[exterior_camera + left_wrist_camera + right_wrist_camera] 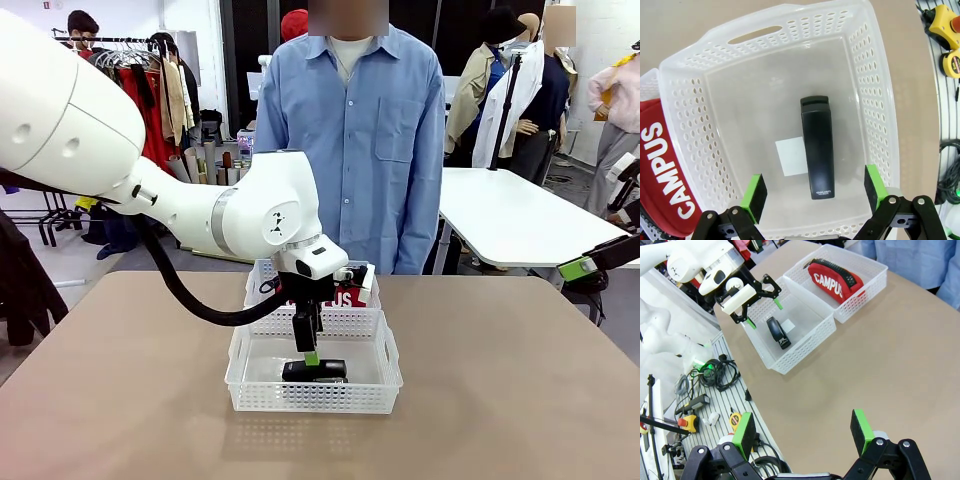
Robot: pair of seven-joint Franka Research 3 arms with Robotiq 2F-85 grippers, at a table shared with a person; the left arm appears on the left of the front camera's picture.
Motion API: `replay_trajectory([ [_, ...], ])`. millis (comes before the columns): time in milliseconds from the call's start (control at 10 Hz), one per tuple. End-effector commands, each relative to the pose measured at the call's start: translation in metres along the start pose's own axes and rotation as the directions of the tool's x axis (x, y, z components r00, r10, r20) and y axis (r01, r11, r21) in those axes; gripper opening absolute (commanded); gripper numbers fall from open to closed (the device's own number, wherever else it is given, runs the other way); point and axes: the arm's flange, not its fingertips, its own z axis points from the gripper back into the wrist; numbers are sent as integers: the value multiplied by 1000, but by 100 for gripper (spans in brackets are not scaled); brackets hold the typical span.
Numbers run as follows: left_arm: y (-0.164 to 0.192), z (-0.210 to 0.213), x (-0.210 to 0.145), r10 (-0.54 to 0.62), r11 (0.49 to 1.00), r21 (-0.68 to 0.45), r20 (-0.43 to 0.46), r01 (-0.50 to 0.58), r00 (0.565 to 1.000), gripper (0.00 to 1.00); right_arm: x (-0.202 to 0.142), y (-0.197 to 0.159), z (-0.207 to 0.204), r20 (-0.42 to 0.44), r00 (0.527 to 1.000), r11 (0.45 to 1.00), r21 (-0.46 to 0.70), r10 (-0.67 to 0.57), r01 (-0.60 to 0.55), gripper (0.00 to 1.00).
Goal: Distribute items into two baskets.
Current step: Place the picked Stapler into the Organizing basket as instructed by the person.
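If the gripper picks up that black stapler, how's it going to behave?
The stapler looks rigid, so it likely won't flex. Its smooth, glossy casing may slip against the pads. Long, narrow and lying flat in the basket, it probably won't roll.

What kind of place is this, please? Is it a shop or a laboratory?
Probably a robotics lab or workshop, not a shop. A white robot arm works over baskets on a brown table. A clothes rack stands behind, and cables and tools lie beside the table.
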Motion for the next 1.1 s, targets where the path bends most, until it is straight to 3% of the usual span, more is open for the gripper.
replay_trajectory([
  [0, 0, 0, 0, 3, 1000, 6, 5, -3, 1000, 100, 1, 1, 0, 13, 1000, 1000, 5, 4, -4, 100],
  [100, 0, 0, 0, 0, 1000, 0, 0, 0, 1000, 100, 1, 1, 0, 13, 1000, 1000, 5, 4, -4, 100],
  [300, -18, 36, -23, 111, 993, 49, 20, -112, 994, 100, 1, 1, 0, 13, 1000, 1000, 5, 4, -4, 100],
  [600, -66, 95, -66, 230, 964, 123, 66, -236, 971, 100, 1, 1, 0, 13, 1000, 1000, 5, 4, -4, 100],
  [800, -107, 118, -105, 320, 920, 195, 128, -340, 939, 100, 1, 1, 0, 13, 1000, 1000, 5, 4, -4, 100],
  [1000, -148, 145, -143, 402, 845, 286, 219, -452, 889, 100, 1, 1, 0, 13, 1000, 1000, 5, 4, -4, 100],
])
